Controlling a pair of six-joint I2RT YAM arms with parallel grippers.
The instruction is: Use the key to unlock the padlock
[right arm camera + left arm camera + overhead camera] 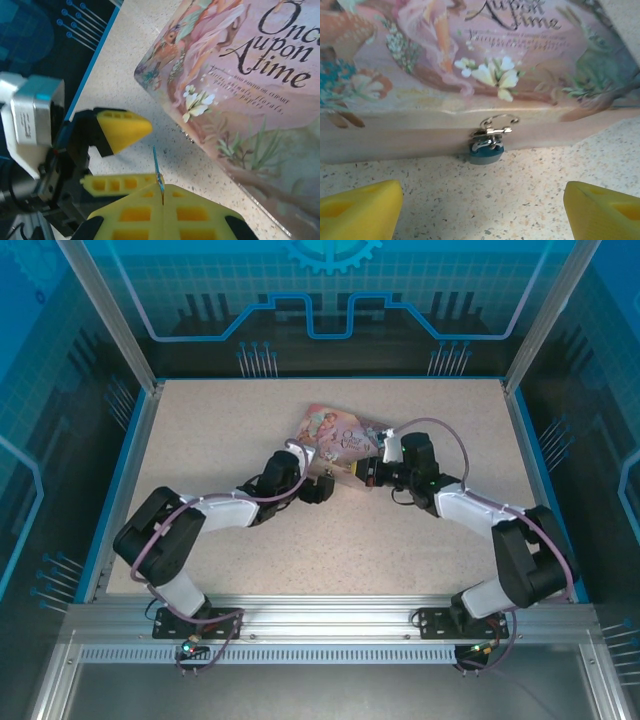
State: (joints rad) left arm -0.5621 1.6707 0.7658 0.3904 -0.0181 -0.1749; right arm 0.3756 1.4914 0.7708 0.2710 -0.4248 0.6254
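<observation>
One speckled bench [250, 550] bearing a pink "Once Upon a Time" tin [470, 50]; left fingers [360, 210] spread wide, empty, facing the tin's front; right fingers [140, 215] pinched shut; teal padlock [486, 152] hanging on the tin's front clasp; thin key [157, 170] poking out of that pinch.

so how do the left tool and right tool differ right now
The left tool stands wide open and empty; the right tool is shut on the key. The left tool faces the padlock hanging on the tin front; the right tool is angled at the tin's lid. Both have yellow fingers and sit close to the tin.
</observation>
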